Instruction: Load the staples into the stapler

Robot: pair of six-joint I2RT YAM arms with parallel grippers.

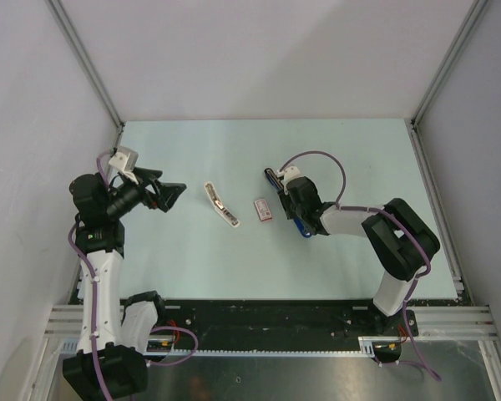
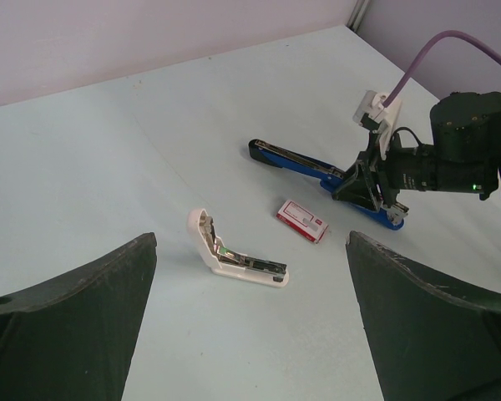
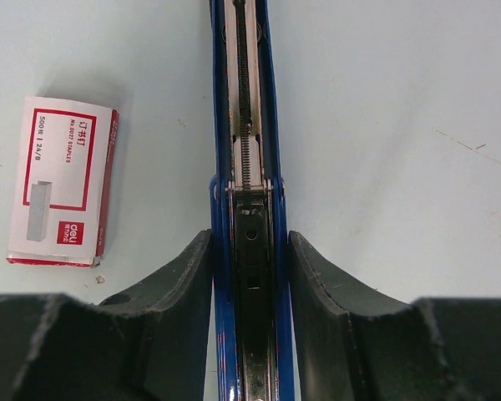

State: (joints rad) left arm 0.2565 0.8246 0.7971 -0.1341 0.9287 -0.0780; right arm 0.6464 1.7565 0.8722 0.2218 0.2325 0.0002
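Right of centre on the table [image 1: 234, 276], right gripper [image 3: 249, 244] is clamping the blue stapler [image 3: 246, 125], opened flat.
Looks stiff, slick: mid-body's the spot. Staple box [image 3: 63, 180] sitting beside, left gripper [image 1: 169, 192] hanging wide open.

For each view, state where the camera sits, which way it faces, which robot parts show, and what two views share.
Top external: above and behind, looking down on the table; left arm, right arm show.
Left wrist: facing across toward the stapler; left gripper open.
Right wrist: straight down; right gripper clamps the stapler.
Shared: staple box in both wrist views.
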